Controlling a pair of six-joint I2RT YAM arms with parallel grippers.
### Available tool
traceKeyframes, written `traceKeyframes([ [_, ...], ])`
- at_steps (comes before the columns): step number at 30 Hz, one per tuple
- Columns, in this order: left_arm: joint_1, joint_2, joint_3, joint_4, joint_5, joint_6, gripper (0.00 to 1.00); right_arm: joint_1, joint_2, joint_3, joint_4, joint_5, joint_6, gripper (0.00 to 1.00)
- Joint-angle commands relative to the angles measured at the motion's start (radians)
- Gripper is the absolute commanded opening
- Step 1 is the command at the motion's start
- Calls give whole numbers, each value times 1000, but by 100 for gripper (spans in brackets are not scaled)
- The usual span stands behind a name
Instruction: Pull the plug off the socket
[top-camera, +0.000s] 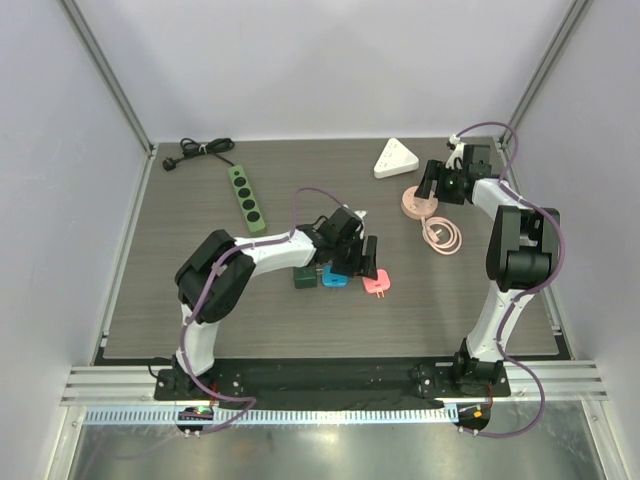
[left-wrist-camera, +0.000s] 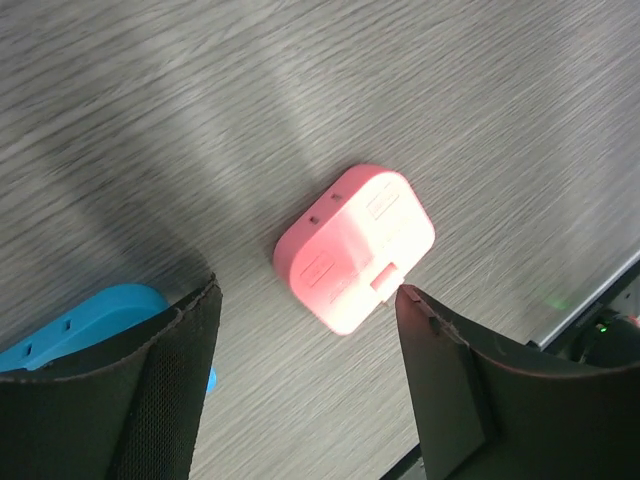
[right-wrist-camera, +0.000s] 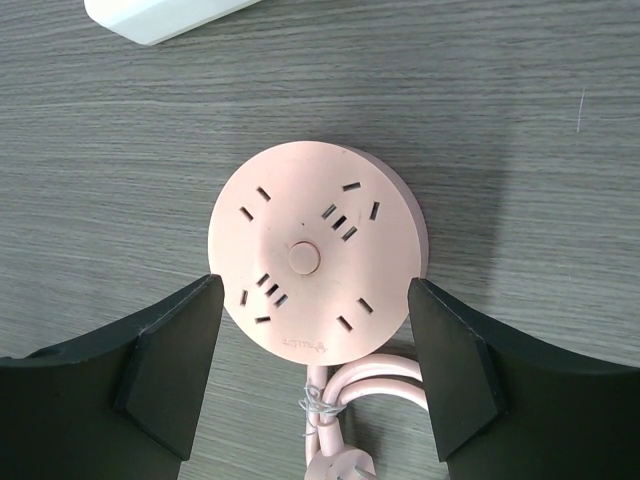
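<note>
L gripper (left-wrist-camera: 305, 290) spread over pink plug (left-wrist-camera: 353, 248), rounded-square, smooth plastic, flat on woodgrain table (left-wrist-camera: 450, 90); blue plug (left-wrist-camera: 90, 320) just beside. R gripper (right-wrist-camera: 315, 288) spread astride round pink socket (right-wrist-camera: 315, 250), well apart from plug; white triangular block (top-camera: 396, 159) near.

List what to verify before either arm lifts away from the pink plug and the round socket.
1. Pink plug out of the round socket: ok. It lies flat on the table, and nothing is plugged into the socket's face.
2. Left gripper open: ok, jaws spread either side of the plug.
3. Left gripper clear of the plug: cannot tell. One fingertip sits right at its edge.
4. Right gripper open: ok, jaws straddle the socket.
5. Blue plug clear of the left gripper: cannot tell, it is partly hidden behind a finger.
</note>
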Motion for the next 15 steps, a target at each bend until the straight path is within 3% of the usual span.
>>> traceKeyframes([
  [1, 3, -90, 26, -57, -78, 57, 71, 5, -60, 1, 39, -2, -1, 80],
  [8, 5, -161, 119, -92, -92, 108, 72, 5, -83, -7, 41, 24, 3, 80],
  [15, 2, -269, 115, -121, -127, 164, 73, 7, -170, -35, 36, 145, 22, 80],
])
